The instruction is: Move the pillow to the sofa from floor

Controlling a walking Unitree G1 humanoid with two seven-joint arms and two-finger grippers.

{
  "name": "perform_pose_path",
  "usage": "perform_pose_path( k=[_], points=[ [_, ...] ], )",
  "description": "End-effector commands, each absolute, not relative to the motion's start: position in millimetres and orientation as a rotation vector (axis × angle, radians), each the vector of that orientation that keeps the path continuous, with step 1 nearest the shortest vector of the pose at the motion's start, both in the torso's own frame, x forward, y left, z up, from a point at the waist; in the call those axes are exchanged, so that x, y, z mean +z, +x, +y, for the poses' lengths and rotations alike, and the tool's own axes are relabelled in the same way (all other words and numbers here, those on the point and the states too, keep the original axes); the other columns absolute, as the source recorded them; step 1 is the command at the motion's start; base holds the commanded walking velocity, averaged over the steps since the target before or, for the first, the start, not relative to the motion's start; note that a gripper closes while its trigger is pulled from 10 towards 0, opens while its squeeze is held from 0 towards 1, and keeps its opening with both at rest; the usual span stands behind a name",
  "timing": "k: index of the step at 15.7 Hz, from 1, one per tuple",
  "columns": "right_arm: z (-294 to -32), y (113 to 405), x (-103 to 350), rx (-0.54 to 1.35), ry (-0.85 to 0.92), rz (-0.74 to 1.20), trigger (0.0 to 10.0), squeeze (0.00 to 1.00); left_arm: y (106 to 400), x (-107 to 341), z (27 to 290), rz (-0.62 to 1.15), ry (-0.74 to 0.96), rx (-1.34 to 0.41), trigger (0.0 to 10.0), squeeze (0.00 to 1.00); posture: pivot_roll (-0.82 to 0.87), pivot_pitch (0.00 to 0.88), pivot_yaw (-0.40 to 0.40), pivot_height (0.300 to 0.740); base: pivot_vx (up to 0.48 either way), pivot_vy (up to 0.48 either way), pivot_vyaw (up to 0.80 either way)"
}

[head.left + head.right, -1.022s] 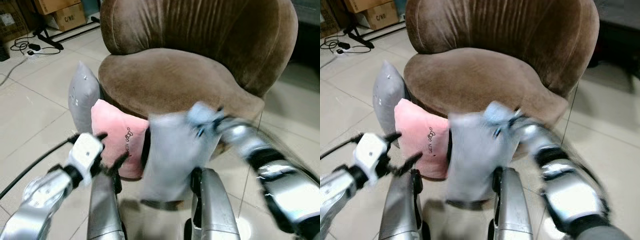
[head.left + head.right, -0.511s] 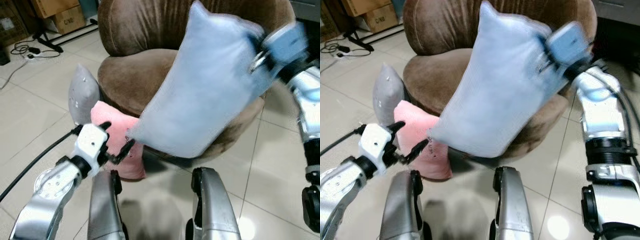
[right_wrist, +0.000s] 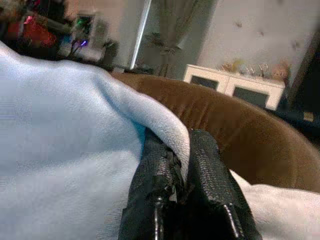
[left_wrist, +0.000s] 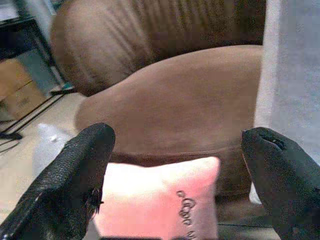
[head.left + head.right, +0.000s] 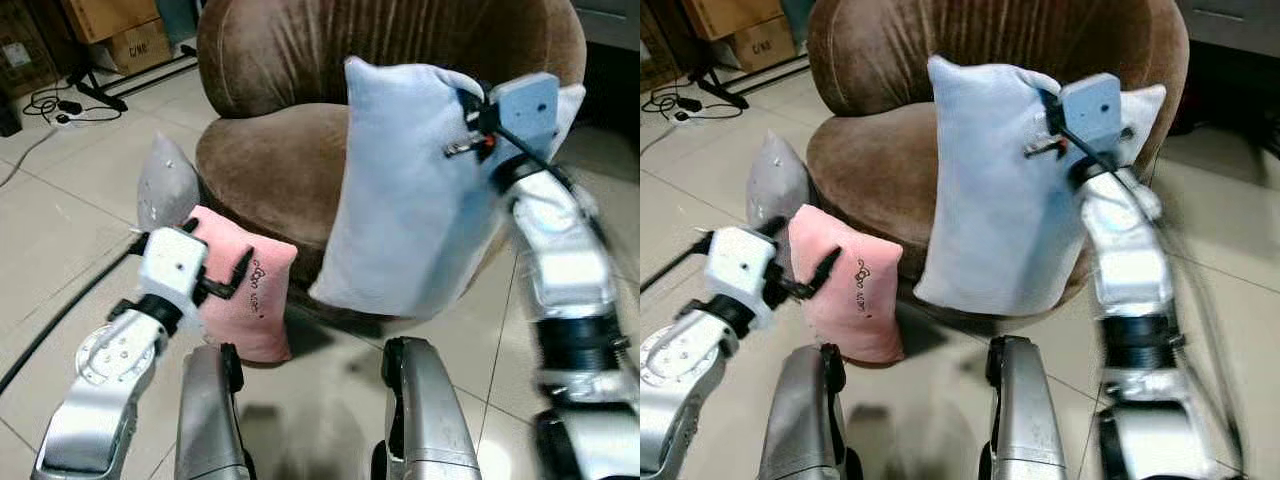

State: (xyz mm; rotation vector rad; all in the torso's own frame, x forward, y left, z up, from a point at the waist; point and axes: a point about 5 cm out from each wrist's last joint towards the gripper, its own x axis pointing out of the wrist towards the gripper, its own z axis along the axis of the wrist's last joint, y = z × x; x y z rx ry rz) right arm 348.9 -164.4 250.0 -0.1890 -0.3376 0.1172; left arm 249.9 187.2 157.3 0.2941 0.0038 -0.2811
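A light blue pillow (image 5: 405, 200) hangs upright in the air in front of the brown sofa (image 5: 300, 150), over the seat's front edge. My right gripper (image 5: 478, 118) is shut on the pillow's top edge; in the right wrist view the two black fingers (image 3: 165, 185) pinch a fold of the blue fabric (image 3: 60, 150). My left gripper (image 5: 215, 265) is open, low at the left, right in front of a pink pillow (image 5: 255, 295) that leans against the sofa's base. Its fingers (image 4: 70, 175) frame the pink pillow (image 4: 160, 200) without touching it.
A grey pillow (image 5: 165, 185) stands on the tiled floor behind the pink one, against the sofa. Cardboard boxes (image 5: 135, 35), a stand and cables (image 5: 60, 95) lie at the far left. My two silver legs (image 5: 420, 420) show at the bottom.
My right arm has swung the blue pillow from a tilted pose to hang upright, closer to the sofa. The left gripper stayed by the pink pillow.
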Motion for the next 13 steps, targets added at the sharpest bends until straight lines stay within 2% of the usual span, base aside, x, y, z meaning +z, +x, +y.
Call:
perform_pose_path(
  k=[1,13],
  points=[
    [-169.1,346.3,244.8,0.052,-0.103,-0.31,10.0,0.0,251.0,163.6,188.6,-0.014,0.306,-0.256,10.0,0.0,-0.05,0.0,0.012,0.448,0.0,0.0,0.0],
    [-151.7,339.6,226.6,0.016,0.047,-0.199,10.0,0.0,266.0,169.1,184.9,-0.06,0.327,-0.171,10.0,0.0,-0.04,0.0,0.003,0.543,0.0,0.0,0.0]
  ],
)
